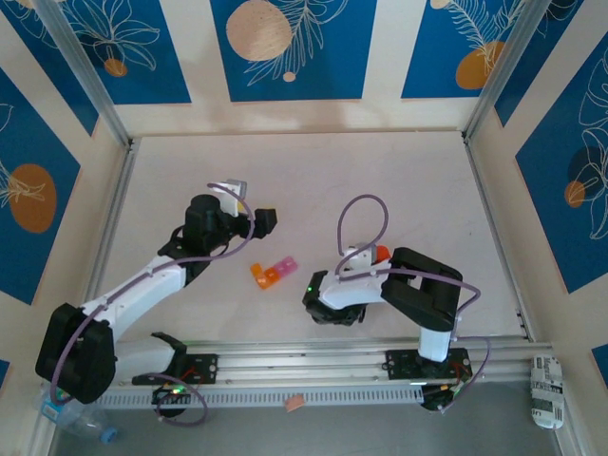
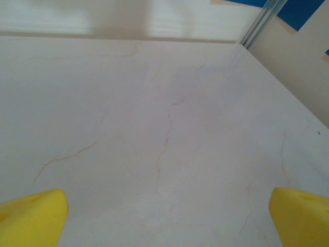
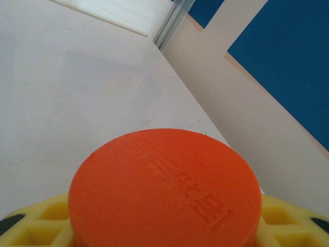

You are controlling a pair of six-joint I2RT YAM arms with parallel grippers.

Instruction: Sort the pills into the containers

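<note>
Overhead we count four joined orange and pink plastic cube containers (image 1: 274,273). Wrist views show our right gripper (image 3: 167,232) clamping one orange-capped bottle (image 3: 167,188), and the left gripper (image 2: 165,218) with fingers apart.

The containers (image 1: 274,273), 2 orange and 2 pink joined cubes, lie diagonally on the table (image 1: 380,180), near its middle, orange end nearest the front edge.

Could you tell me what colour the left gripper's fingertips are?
The fingertips are yellow, clearest in the left wrist view.

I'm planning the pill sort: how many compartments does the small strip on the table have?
4. Two orange compartments are at the left end, a pink compartment is beside them, and the last pink compartment is at the right end. None looks hidden.
</note>
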